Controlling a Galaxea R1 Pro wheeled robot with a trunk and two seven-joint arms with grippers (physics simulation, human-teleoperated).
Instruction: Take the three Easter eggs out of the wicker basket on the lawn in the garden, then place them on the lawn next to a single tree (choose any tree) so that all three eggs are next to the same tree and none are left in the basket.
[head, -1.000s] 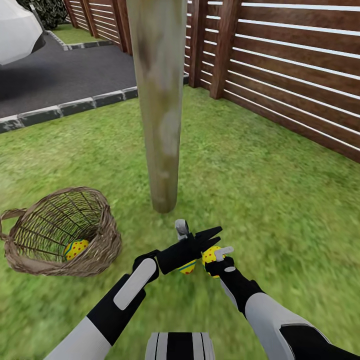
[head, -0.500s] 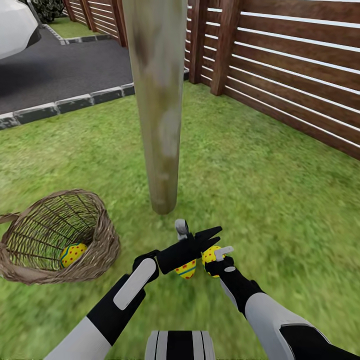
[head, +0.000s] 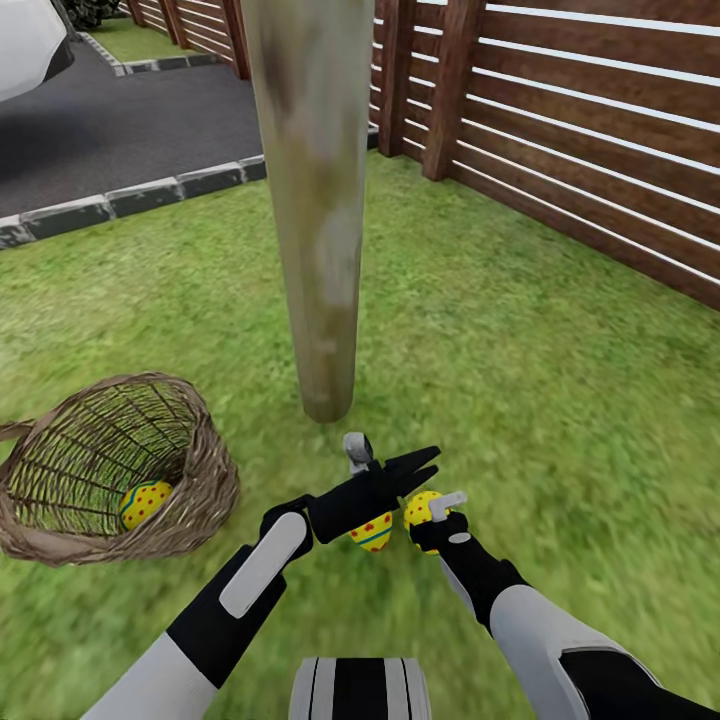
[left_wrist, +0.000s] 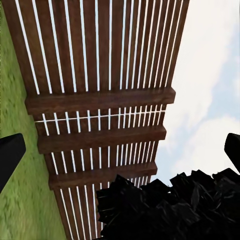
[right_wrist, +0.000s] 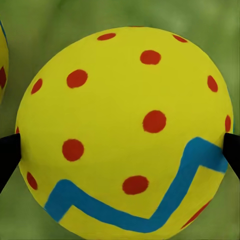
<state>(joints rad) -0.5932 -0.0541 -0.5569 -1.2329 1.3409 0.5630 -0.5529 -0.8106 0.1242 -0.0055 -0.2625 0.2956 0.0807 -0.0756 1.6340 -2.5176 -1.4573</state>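
The tree (head: 318, 250) rises from the lawn (head: 520, 380) just ahead of both grippers. My right gripper (head: 432, 512) is shut on a yellow Easter egg (head: 418, 508) with red dots and a blue zigzag (right_wrist: 125, 130), held low over the grass. A second egg (head: 372, 531) shows beside it under my left wrist, seemingly on the grass. My left gripper (head: 432, 460) is open and empty, its fingertips (left_wrist: 10, 155) wide apart, pointing toward the fence. The wicker basket (head: 205, 470) sits to the left with a third egg (head: 144, 501) inside.
A brown slatted wooden fence (head: 580, 130) runs along the right and back. A dark asphalt driveway (head: 120, 130) edged with grey stones (head: 150, 195) lies at the far left, with a white car (head: 25, 45) on it. Open grass stretches to the right of the tree.
My left gripper has lifted slightly away from the egg beneath it, which now shows more. The view has shifted a little. The right gripper keeps its egg in place.
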